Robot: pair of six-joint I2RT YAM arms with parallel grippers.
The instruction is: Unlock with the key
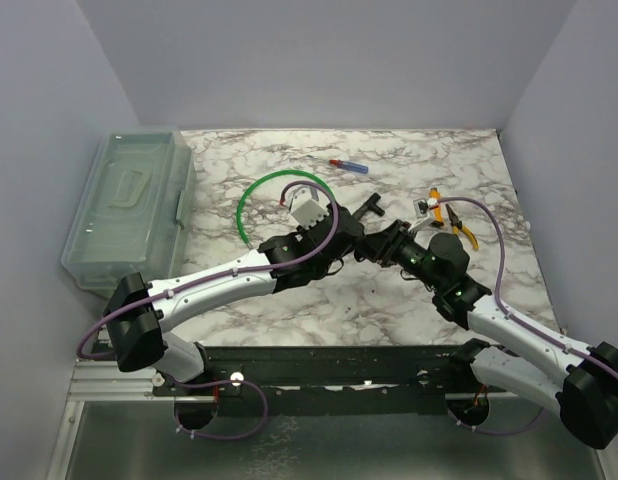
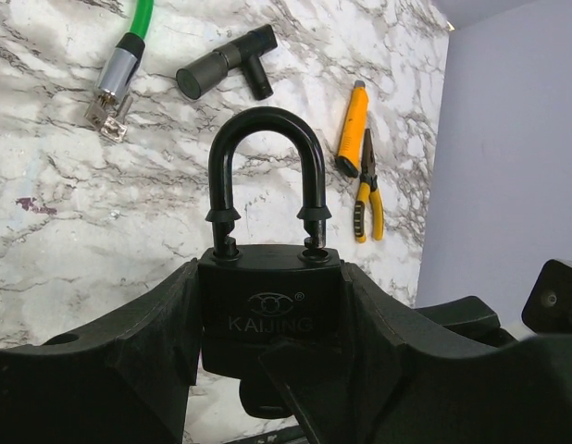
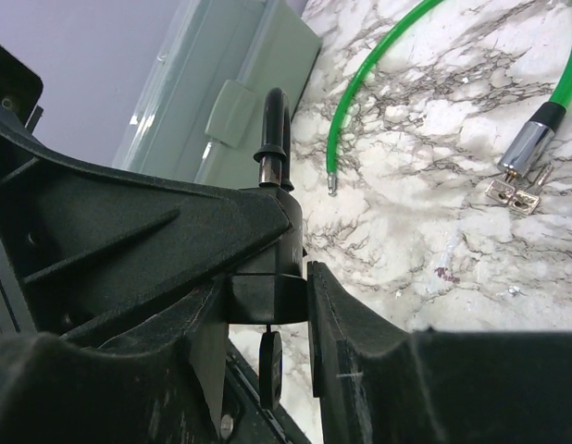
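Note:
A black padlock [image 2: 267,305] marked KAIJING sits upright between the fingers of my left gripper [image 2: 267,277], which is opening around its body. Its curved shackle [image 2: 266,129] rises above the body. The key [image 3: 270,370] sticks out of the padlock's underside, its dark head hanging below. My right gripper [image 3: 267,324] reaches in from the other side. Its fingers [image 3: 337,314] stand on either side of the key head, shut on the padlock's body. In the top view both grippers meet mid-table around the padlock [image 1: 355,246].
A clear plastic box [image 1: 129,210] stands at the left edge. Behind the grippers lie a green cable [image 1: 279,182] with small keys [image 2: 108,116], a black T-shaped tool [image 1: 369,208], yellow pliers [image 1: 459,228], an orange cutter [image 2: 353,125] and a red-blue marker [image 1: 349,165].

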